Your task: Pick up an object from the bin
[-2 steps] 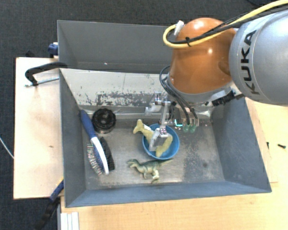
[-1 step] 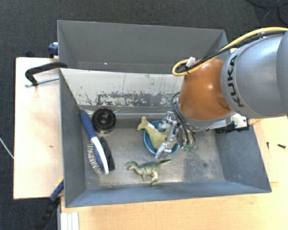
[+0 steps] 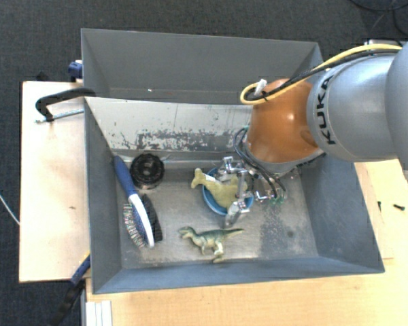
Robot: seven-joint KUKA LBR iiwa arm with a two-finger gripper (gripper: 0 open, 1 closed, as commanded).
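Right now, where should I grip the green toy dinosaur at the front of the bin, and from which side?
Take the dinosaur by its trunk, probably from straight above, closing across the narrow body. It lies flat, head left, tail right, apart from the brush.

A pale yellow toy figure (image 3: 216,184) lies tilted on a blue round dish (image 3: 209,203) mid-floor of the bin (image 3: 190,131).
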